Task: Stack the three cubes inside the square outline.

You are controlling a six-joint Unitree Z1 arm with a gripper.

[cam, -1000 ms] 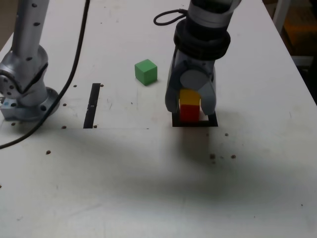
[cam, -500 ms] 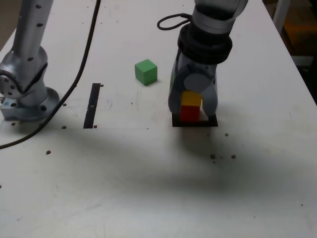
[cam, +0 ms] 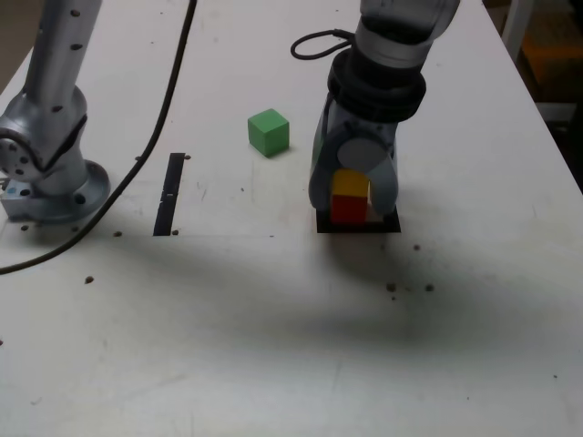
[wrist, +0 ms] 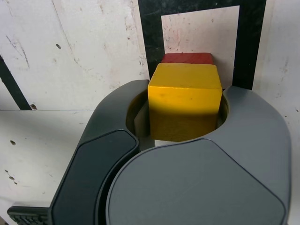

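Two stacked cubes (cam: 349, 196), one green cube (cam: 269, 132) apart

matt yellow cube (wrist: 184, 98), smooth plastic claw (wrist: 187, 136)

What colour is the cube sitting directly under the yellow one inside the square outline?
Red; clearest in the exterior view, under the yellow cube.

The yellow cube (cam: 350, 184) sits on the red cube (cam: 347, 209) inside the square outline (cam: 392, 224). The gripper (cam: 351, 193) straddles the yellow cube, jaws on either side. The green cube (cam: 269, 132) lies well apart from the outline, toward the exterior view's upper left.
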